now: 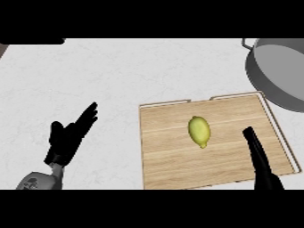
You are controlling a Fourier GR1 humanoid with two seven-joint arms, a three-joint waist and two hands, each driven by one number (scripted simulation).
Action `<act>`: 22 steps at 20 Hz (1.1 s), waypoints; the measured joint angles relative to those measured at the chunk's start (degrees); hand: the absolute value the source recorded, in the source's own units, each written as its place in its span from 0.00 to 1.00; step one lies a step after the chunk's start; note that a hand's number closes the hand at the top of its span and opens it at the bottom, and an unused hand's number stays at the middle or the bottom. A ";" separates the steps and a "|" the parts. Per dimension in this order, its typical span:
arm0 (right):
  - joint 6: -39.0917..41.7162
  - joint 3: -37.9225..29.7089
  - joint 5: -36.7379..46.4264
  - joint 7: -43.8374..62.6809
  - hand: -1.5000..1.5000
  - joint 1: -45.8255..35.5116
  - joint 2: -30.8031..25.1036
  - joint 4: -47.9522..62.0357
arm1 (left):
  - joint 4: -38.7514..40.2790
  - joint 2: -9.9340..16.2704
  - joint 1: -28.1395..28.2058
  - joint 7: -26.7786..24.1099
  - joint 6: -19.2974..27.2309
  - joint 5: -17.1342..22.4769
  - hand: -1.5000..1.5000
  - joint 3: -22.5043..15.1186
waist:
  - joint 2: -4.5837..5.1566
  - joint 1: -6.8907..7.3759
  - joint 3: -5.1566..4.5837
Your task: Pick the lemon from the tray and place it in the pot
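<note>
The small yellow-green oval lemon [199, 131] lay on the pale wooden tray [174, 164], a little left of the tray's middle, long axis running roughly front to back, pointed tip toward the tray's near edge. Nothing touched it. The tray sat on the white marbled counter [115, 75] toward its near right side. The grey metal pot [287, 73] stood right beside the tray at the counter's far right corner, mouth open and nothing visible inside, partly cut off by the view edge.

The right hand [256, 151] was over the tray's right part, near the lemon but not on it. Fingers were straight and together, pointing away toward the tray's far edge. Not yet a grasp shape. The left hand [72, 133] rested on the bare counter left of the tray, fingers straight and slightly apart, holding nothing.

Handling judgement: the lemon was probably light, stiff enough to take a squeeze without damage, not fragile. The rind looked smooth, and the tapered ends would likely let it slide out of a pinch. Being oval, it could roll sideways on the flat wood if nudged. Best hold: across the widest middle section, fingers on one long side, thumb on the other, coming from above. Avoid the tips. The pot's raised wall would call for lifting clear before the release.
</note>
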 measured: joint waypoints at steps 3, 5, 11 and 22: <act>3.87 -0.71 1.25 7.42 0.00 -3.83 -0.44 2.42 | -0.07 -0.30 -0.69 0.34 -0.51 0.02 0.50 0.13 | 0.09 0.36 0.00; 6.85 -1.04 2.11 11.27 0.00 -6.32 -1.37 4.96 | -0.59 0.04 -0.33 0.74 -0.99 0.08 0.50 0.22 | 0.11 0.65 0.01; 11.14 -3.29 3.43 14.50 0.00 -12.28 -1.32 14.50 | 0.03 -0.62 -0.27 0.43 -1.83 -0.62 0.50 1.41 | 0.07 0.42 0.07; 12.83 -13.61 -3.57 -0.77 0.00 -14.60 -0.84 26.09 | -1.20 -2.84 0.08 1.98 -3.33 -3.54 0.50 4.04 | -0.02 0.11 0.10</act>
